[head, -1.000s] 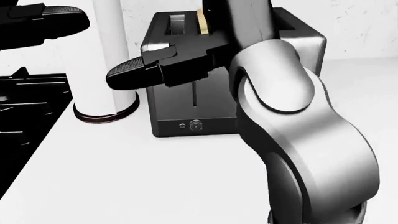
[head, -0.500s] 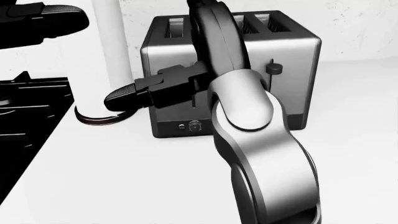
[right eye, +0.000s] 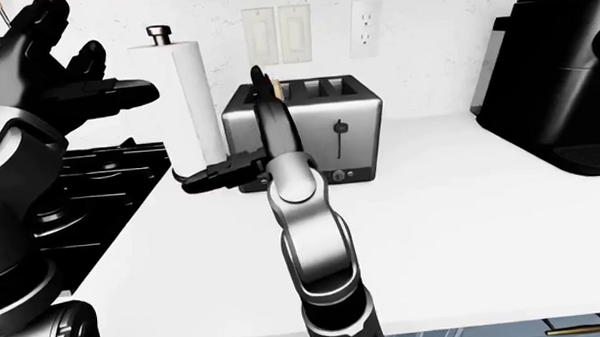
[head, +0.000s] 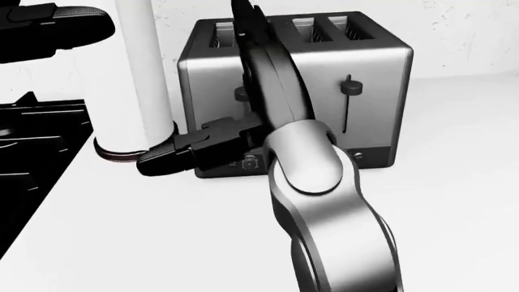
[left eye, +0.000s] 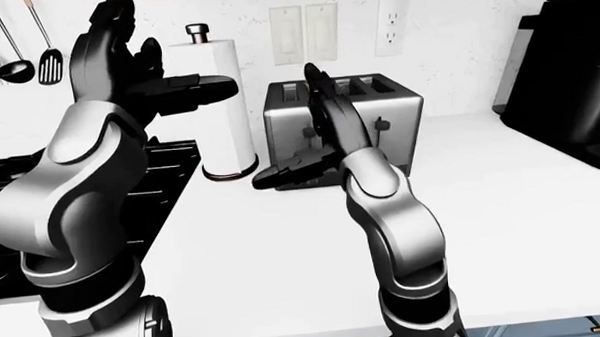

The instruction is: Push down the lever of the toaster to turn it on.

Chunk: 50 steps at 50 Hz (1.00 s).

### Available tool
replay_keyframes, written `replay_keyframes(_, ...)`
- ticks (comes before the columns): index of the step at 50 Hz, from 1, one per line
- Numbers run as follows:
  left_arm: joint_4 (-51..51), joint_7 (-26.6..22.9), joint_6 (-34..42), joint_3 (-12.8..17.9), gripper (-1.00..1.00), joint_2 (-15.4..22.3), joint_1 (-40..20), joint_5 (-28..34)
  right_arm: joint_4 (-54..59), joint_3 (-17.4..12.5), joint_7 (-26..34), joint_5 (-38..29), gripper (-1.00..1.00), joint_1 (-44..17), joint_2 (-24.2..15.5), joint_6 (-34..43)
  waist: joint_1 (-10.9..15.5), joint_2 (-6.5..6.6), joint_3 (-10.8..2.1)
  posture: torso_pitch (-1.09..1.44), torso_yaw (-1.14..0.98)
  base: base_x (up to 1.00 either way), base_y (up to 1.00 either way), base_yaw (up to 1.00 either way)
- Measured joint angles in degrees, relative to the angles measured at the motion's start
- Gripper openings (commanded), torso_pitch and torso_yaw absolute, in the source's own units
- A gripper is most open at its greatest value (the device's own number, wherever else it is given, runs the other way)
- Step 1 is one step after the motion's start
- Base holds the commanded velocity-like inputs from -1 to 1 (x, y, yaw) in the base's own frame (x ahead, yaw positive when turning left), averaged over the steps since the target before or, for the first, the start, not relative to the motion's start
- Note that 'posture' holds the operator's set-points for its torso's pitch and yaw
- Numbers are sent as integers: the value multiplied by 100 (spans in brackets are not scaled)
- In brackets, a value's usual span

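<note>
Above the white counter [head: 454, 182], right-hand fingers [head: 166, 161] point up in front of the left toaster lever [head: 350, 87].

Obstacles: my right hand [head: 202, 152] and forearm crossed the silver four-slot toaster [head: 369, 67], partly masking its left lever; white paper-towel roll [right eye: 193, 105] stood just beside. Right black lever [head: 350, 87] lay unobstructed; white counter [left eye: 522, 206] open.

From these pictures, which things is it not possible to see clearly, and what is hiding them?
- Left lever of the toaster: in the head view the right hand partly covers it; its knob still shows.
- Small knob at the toaster's base: half hidden by the same hand.
- Left hand: cut by the head view's top-left edge.
- Hanging utensils: cut by the left-eye view's top edge.
</note>
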Motion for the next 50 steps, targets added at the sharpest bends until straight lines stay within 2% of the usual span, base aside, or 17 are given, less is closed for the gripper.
replay_keyframes(15,10,5,-6,-9,100,-7,3,11,363,-18,-33,42,100,64,42,-218,0,3,-6,-40,0,0,0,0)
replay_keyframes(31,-4,-1,-10,-8,100,-11,6,30,888,-169,-195,203,100,95,-8,-608,-2,2,-13,-40,0,0,0,0)
replay_keyframes(50,-28,-5,6,-7,100,-15,3,39,1561,-384,-614,838,100,-195,-71,-830,-13,-2,-16,-40,0,0,0,0)
